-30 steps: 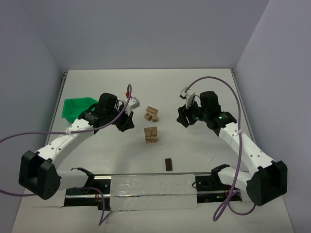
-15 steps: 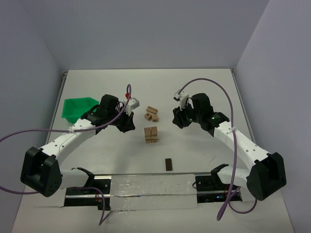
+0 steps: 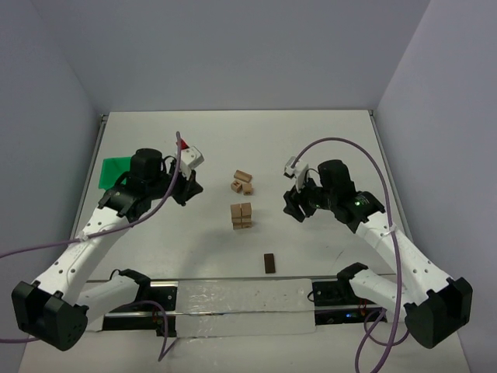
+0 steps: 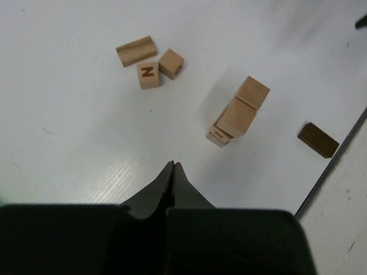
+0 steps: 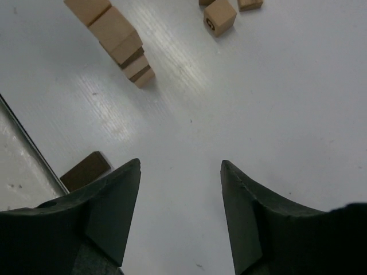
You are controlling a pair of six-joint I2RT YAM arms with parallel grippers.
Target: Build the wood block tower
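Tower [image 3: 241, 215] of tan blocks mid-table, upright, a few layers tall, two blocks side by side on top; stands between the two grippers, touched by neither. Left gripper [image 4: 173, 167] to its left, fingers pressed together on nothing. Right gripper [image 5: 180, 166] to its right, jaws spread wide, nothing between them, over bare table [image 3: 326, 140]. Three loose blocks [image 3: 243, 183] clustered just behind the tower, one marked N. Dark block [image 3: 269, 263] lying flat toward the near edge, apart from the tower. Green bin [image 3: 116, 169] at far left, partly hidden by the left arm
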